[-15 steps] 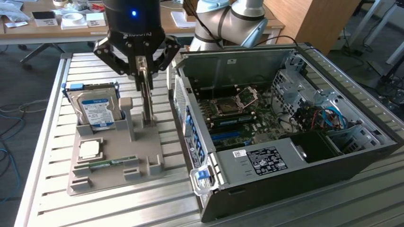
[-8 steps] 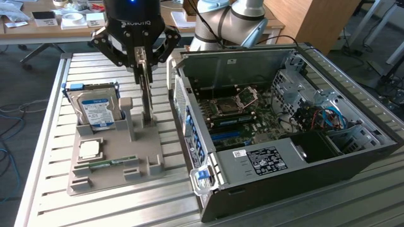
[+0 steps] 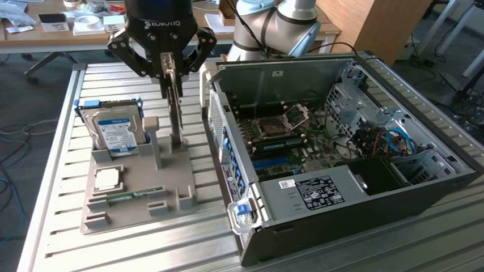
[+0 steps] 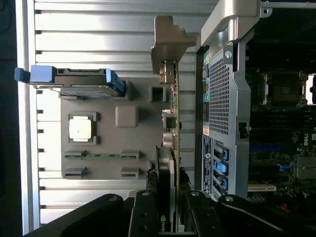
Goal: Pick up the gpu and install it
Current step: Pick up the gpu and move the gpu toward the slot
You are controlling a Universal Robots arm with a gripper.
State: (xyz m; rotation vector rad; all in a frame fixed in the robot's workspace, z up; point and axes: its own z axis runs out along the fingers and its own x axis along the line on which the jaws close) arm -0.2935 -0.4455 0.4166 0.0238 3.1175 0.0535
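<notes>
Overhead, the hand (image 3: 172, 76) is closed narrowly on the gpu (image 3: 176, 116), its black fingers (image 4: 143, 215) pressing the card's two flat faces. The gpu hangs upright below it, long axis running level from front to back, thin edge turned to the exterior view. Its lower edge sits at the grey holder tray (image 3: 128, 212); whether it still touches the tray cannot be told. In the wrist view the pale metal bracket (image 4: 169, 42) sits at the end of the card away from the fingers. Just beside the card on the exterior view's left, a silver hard drive (image 3: 113, 130) with blue rails stands in the same tray. Nearer lie a square processor chip (image 3: 107, 179) and a narrow green RAM stick (image 3: 132, 195). On the exterior view's right, close to the card, rises the perforated rear wall (image 3: 215, 113) of the open computer case (image 3: 325, 195), standing between the gpu and the motherboard (image 3: 284, 136) inside. Tray and case rest on a ribbed aluminium tabletop (image 3: 45, 215). Farther back are the grey robot arm (image 3: 280, 22), a cluttered wooden desk (image 3: 76, 37) and dark carpet with loose cables (image 3: 11, 136).
</notes>
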